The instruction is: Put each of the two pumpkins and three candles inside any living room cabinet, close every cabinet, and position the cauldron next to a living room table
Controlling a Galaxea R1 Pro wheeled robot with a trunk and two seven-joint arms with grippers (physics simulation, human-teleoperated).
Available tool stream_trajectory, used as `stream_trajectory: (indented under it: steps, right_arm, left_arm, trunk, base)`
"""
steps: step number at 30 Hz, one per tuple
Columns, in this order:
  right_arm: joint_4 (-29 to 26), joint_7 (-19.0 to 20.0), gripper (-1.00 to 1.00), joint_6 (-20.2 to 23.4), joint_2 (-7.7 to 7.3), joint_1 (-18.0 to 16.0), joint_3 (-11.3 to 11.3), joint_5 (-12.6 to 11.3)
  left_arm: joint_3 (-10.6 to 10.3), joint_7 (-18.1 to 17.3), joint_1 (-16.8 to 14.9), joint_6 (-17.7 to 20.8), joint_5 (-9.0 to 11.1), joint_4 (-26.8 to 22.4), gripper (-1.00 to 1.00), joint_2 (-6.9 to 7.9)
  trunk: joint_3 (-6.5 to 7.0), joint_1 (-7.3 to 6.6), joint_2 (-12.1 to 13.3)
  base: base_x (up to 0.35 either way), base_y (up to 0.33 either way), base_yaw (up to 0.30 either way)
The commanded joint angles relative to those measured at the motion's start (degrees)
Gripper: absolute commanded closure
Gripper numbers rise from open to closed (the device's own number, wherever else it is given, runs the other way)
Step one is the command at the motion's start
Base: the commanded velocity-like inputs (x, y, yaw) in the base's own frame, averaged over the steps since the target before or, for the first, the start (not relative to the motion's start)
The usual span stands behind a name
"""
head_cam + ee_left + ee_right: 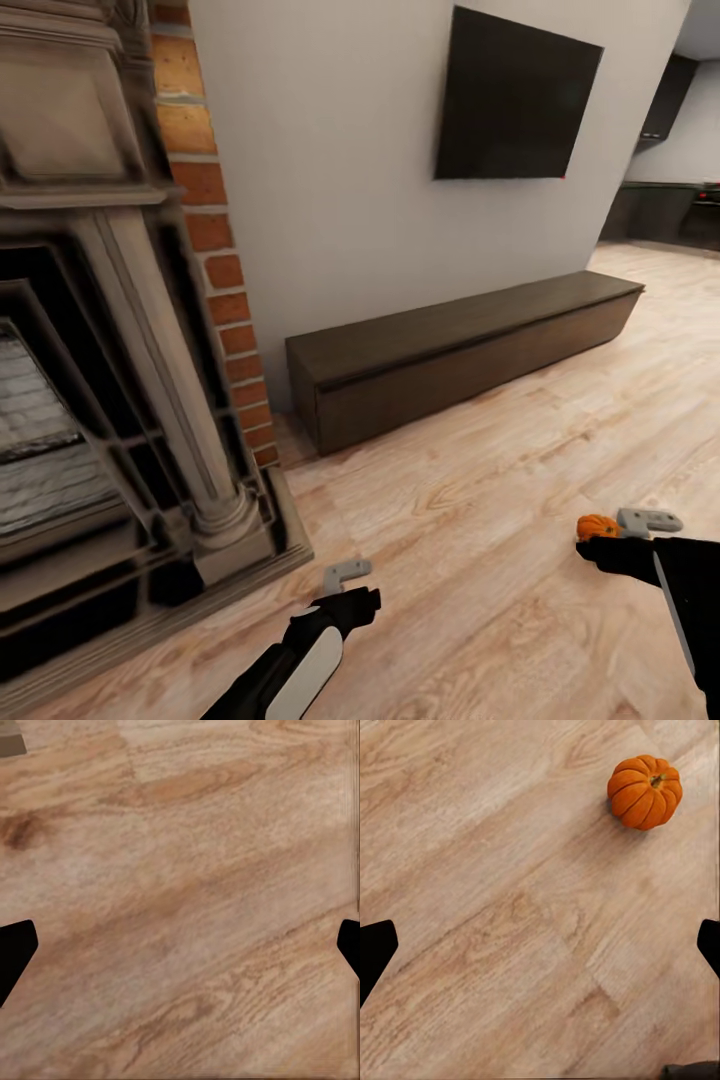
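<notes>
A pale wood floor (pixel 500 480) runs from a brick fireplace (pixel 110 330) to a grey wall carrying a dark screen (pixel 515 95). Against that wall sits the long dark-brown cabinet (pixel 460 355), its fronts flush and closed. Both my arms reach low and forward over the boards. My left end effector (pixel 347 574) hangs spread wide, empty. My right end effector (pixel 648 520) is likewise wide open, holding nothing. A pumpkin (pixel 645 791) sits upright on the floor; my right wrist view shows its ribs and stem, while my head view catches most of the pumpkin, partly hidden by that arm.
</notes>
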Motion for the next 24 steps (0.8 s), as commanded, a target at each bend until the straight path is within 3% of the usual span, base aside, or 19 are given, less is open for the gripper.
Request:
stream_trajectory:
  steps: [1, 14, 18, 24]
  right_arm:
    - [-0.1, 0.0, -1.00, 0.0, 0.00, 0.0, 0.0, 0.0]
    - [2.8, -0.4, -1.00, 0.0, 0.02, 0.1, -0.3, 0.3]
    - [4.7, -0.8, -1.00, -3.0, 0.01, 0.1, -0.4, 0.3]
    - [5.2, -3.5, -1.00, -3.8, 0.08, 0.1, -0.4, 0.1]
  left_arm:
    - [-0.1, 0.0, 0.0, 0.0, 0.0, 0.0, -1.00, 0.00]
    - [-1.2, 0.3, -0.1, 0.2, -0.4, 0.3, -1.00, -0.48]
    - [-1.5, 0.0, -0.2, 0.3, -0.4, 0.0, -1.00, -0.42]
    - [-1.3, 0.3, -0.2, -0.1, -0.1, -0.3, -1.00, -0.23]
  trunk:
    - [0.00, 0.00, 0.0]
    - [0.00, 0.00, 0.0]
    - [0.00, 0.00, 0.0]
    - [0.00, 0.00, 0.0]
  base:
    - [0.000, 0.000, -0.298]
    - [0.000, 0.000, -0.298]
    - [0.000, 0.000, -0.298]
    - [0.000, 0.000, -0.298]
